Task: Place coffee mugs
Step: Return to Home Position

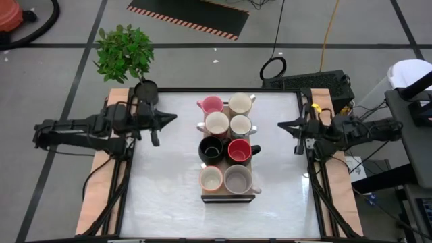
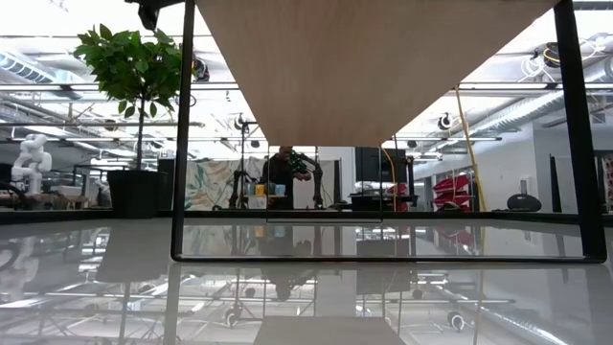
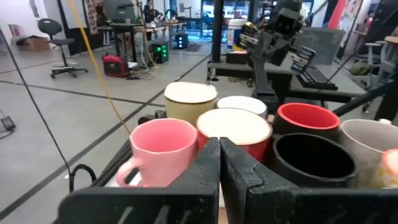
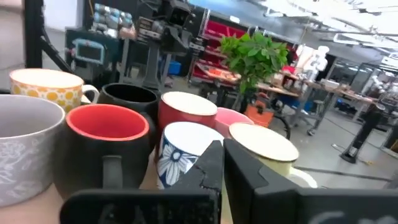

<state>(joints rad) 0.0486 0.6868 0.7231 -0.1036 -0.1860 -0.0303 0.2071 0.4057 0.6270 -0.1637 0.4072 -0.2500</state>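
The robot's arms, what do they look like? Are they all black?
Yes! The left arm and right arm are both black, long and built from chunky jointed pieces. The left gripper and right gripper each have two flat black fingers that narrow to a point, like a beak. Black cables trail from the arms.

Eight small handled ceramic mugs stand upright, packed two by four on a wooden shelf top. End to end, the pairs run:

- pink mug beside cream mug
- white-lined red mug beside blue-flowered white mug
- black mug beside red-lined dark mug
- yellow-dotted cream mug beside grey patterned mug
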